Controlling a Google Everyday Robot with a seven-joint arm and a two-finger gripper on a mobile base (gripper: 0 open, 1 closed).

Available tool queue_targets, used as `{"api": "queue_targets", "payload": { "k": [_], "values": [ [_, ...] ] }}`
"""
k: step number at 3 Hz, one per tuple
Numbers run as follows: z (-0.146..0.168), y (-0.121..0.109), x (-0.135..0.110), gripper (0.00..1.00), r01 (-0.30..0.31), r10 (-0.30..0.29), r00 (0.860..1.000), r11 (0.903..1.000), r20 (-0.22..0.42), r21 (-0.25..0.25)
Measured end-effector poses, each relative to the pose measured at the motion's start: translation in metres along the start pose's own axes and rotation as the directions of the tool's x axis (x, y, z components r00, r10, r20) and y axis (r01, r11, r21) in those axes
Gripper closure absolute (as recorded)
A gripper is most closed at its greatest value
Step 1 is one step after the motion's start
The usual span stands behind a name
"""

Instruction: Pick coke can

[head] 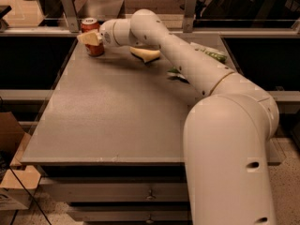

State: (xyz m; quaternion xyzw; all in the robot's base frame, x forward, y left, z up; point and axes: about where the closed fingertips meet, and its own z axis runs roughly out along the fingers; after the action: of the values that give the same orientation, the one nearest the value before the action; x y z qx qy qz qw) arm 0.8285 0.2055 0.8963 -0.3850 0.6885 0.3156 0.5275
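The coke can is a small red can with a silver top, standing upright at the far left corner of the grey table. My gripper is right at the can, its cream tip lying across the front of the can's middle. The can's top and base show above and below it. The long white arm reaches in from the lower right, across the table's far side.
A pale yellow banana-like object lies just right of the can. A green chip bag lies at the far right, partly behind the arm. Metal posts and a rail stand behind the table. A cardboard box sits on the floor at the left.
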Motion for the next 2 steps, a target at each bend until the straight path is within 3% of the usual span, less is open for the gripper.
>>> {"api": "queue_targets", "payload": {
  "k": [1,2],
  "values": [
    [-0.016,-0.002,-0.006,0.65,0.013,-0.013,1.000,0.9999,0.015,0.007],
    [-0.059,0.002,-0.034,0.87,0.061,-0.061,0.996,0.9981,0.063,-0.001]
  ]
}}
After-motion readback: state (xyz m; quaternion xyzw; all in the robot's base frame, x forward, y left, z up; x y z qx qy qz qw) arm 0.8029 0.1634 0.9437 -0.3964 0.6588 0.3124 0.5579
